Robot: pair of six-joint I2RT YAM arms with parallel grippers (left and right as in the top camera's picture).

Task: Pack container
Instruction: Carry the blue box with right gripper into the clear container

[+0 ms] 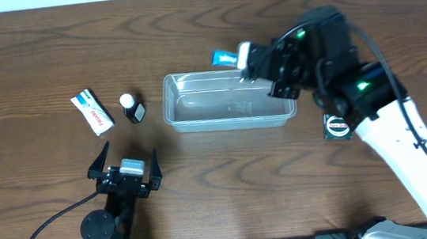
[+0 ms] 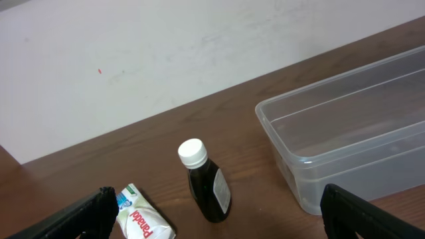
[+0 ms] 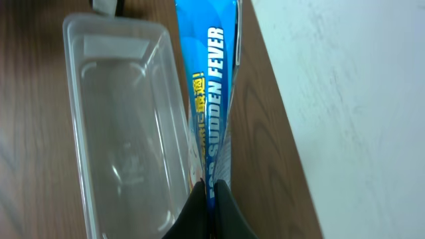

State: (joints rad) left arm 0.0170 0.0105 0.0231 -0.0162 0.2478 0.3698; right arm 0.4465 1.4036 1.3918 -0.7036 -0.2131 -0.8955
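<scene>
Two robot arms work at a dark wooden table [image 1: 32, 59], seen from above and from each wrist. The white right arm [image 1: 406, 139] reaches in from the lower right corner toward the far edge of the table.

The container [image 1: 230, 123], a clear rectangular plastic tub with rounded corners, sits near the middle of the table with its long side running left to right. It appears to have nothing in it.

The right gripper [image 1: 248, 54] is at the tub's far right corner, clamped on one end of a blue packet [image 1: 224, 56]. In the right wrist view the packet [image 3: 209, 99] reads "FOR SUDDEN FEVER" and runs alongside the tub's far long rim. Whether it touches the rim cannot be told.

The left gripper [image 1: 129, 150] is near the front edge, left of the tub, its fingers spread wide and holding nothing.

A white Panadol packet [image 1: 92, 111] lies flat, well left of the tub. Just to its right, a small dark bottle [image 1: 132, 108] with a white cap stands upright. A small dark item with a green and white label [image 1: 336, 128] lies off the tub's right end.
</scene>
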